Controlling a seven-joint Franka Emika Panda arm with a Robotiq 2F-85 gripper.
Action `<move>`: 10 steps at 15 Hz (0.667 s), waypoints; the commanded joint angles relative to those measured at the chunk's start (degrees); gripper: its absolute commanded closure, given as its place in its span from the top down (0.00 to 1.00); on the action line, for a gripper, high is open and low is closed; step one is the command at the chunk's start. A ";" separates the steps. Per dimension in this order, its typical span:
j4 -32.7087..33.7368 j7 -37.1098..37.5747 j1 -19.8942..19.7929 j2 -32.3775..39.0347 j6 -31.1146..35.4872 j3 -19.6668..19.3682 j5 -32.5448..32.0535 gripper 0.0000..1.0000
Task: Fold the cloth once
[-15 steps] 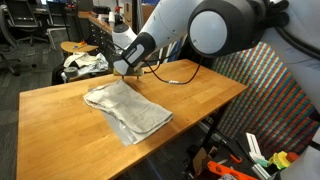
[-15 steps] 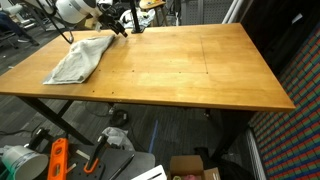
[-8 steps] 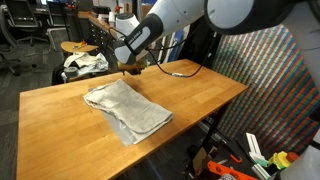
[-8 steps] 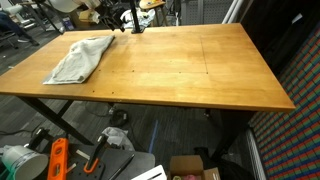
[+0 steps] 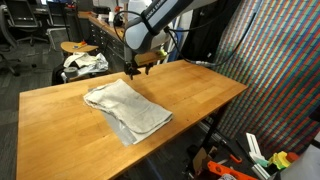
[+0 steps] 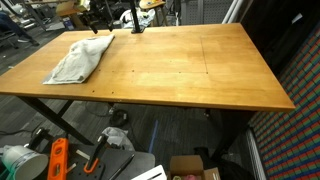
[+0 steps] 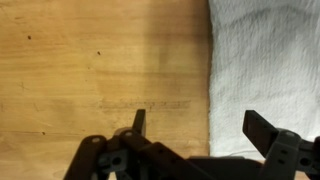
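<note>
Cloth (image 5: 125, 108) lies flat, seemingly doubled over, left of centre on the tabletop (image 5: 205, 92), with nothing touching it. Behind it and to the right, the arm (image 5: 160, 20) has risen and moved closer within the last second; the jaws stand wide apart, holding nothing. The fold looks finished, the arm moving in towards the cloth
</note>
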 commanded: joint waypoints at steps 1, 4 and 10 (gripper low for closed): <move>-14.38 -7.96 -1.03 -10.22 3.00 3.73 -0.48 1.00; -24.01 -8.36 -0.83 -16.34 8.09 6.84 2.24 1.00; -38.69 -9.54 0.48 -28.60 6.05 13.65 13.59 1.00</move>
